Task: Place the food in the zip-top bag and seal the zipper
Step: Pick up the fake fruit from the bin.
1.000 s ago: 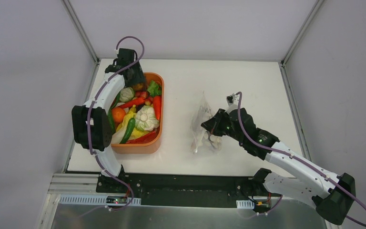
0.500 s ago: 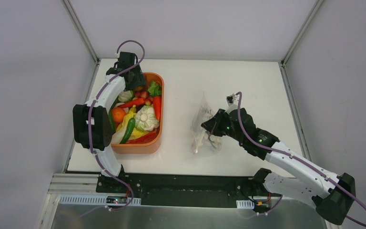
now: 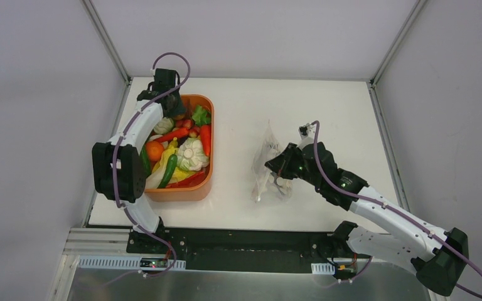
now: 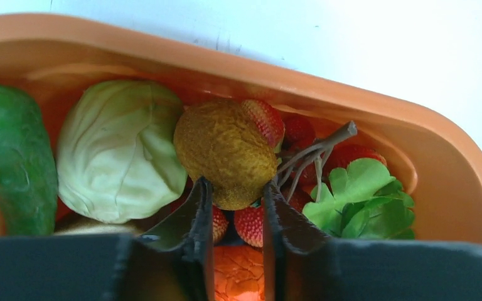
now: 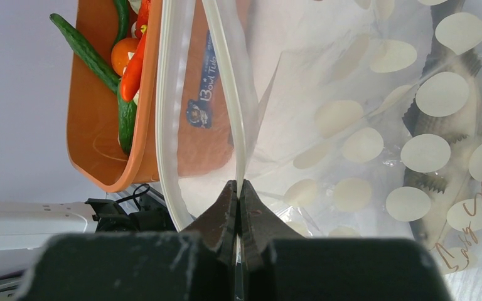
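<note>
Left arm (image 3: 139, 122) stretched forward, elbow folded back near its base. Left hand (image 4: 235, 210) tilted down, fingers a narrow gap apart. Right arm (image 3: 376, 207) angled inward, low. Right hand (image 5: 238, 194) pinched tight on bag (image 5: 351, 125) edge.

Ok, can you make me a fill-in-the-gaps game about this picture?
1. The food lies in a tub coloured ___.
2. The right gripper pinches the edge of the dotted zip-top ___.
3. The left gripper reaches into the ___.
Missing words: orange, bag, tub.
</note>
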Available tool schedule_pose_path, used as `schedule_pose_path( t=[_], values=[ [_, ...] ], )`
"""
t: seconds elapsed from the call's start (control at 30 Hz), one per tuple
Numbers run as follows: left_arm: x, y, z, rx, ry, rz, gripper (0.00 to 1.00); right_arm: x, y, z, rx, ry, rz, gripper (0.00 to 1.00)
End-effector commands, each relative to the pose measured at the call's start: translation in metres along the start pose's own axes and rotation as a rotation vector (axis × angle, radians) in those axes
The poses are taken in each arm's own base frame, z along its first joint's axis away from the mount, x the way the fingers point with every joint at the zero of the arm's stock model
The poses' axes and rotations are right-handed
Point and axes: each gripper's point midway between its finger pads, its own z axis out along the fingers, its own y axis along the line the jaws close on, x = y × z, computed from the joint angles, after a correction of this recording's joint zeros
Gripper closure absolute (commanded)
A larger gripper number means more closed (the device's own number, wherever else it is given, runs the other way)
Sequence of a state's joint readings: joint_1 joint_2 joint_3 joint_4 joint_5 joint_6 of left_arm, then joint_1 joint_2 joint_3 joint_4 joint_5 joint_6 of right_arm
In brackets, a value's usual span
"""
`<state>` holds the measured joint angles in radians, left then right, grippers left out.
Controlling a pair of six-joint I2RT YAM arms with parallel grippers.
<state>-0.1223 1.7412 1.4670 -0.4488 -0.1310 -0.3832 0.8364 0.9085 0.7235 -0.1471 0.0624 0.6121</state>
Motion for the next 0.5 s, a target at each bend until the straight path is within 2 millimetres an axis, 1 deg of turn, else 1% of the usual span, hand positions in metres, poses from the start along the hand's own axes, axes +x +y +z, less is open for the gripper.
schedule_pose_path(
  t=[0.0, 0.1, 0.27, 0.47],
  values=[
    [-0.002, 0.012, -0.024, -0.003, -0.022, 0.006, 0.96, -0.012, 0.017, -0.009, -0.056, -0.033, 0.018, 1.00],
    [-0.002, 0.007, -0.036, 0.043, -0.040, -0.002, 1.00, -0.012, 0.017, -0.010, -0.057, -0.033, 0.019, 1.00],
    [0.006, 0.000, -0.048, 0.108, -0.023, -0.007, 1.00, -0.012, 0.015, -0.011, -0.054, -0.036, 0.020, 1.00],
    [0.021, -0.013, -0.078, 0.236, -0.015, -0.024, 1.00, -0.011, 0.013, -0.011, -0.050, -0.041, 0.019, 1.00]
  ],
)
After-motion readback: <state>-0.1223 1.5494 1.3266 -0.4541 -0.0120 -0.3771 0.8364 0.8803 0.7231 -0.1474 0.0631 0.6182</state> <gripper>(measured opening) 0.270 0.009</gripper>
